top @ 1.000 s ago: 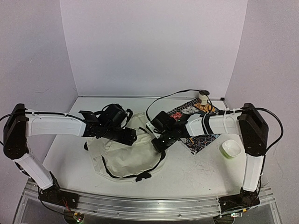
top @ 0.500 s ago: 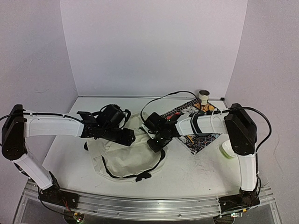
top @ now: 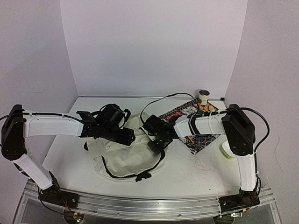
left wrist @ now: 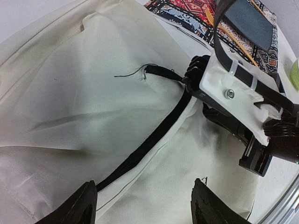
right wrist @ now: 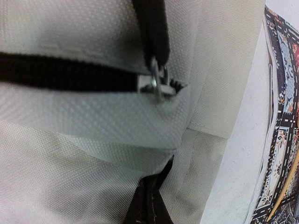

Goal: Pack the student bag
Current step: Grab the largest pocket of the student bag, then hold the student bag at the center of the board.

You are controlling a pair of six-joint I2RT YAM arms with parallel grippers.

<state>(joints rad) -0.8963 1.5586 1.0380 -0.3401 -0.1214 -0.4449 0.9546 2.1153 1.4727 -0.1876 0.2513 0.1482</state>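
Bag: cream soft fabric backpack (top: 124, 156) lay slumped mid white table (top: 196, 172).
Left gripper (left wrist: 145, 186): jaws wide, empty, poised above the cloth.
Right gripper (right wrist: 148, 205): jaws seemingly closed, pinching fabric beneath metal zipper slider (right wrist: 158, 86), probably to tension it.

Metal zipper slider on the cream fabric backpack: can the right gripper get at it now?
Probably yes. In the right wrist view the metal zipper slider lies uncovered close ahead on the cream fabric backpack; the left gripper hangs open, apart from it.
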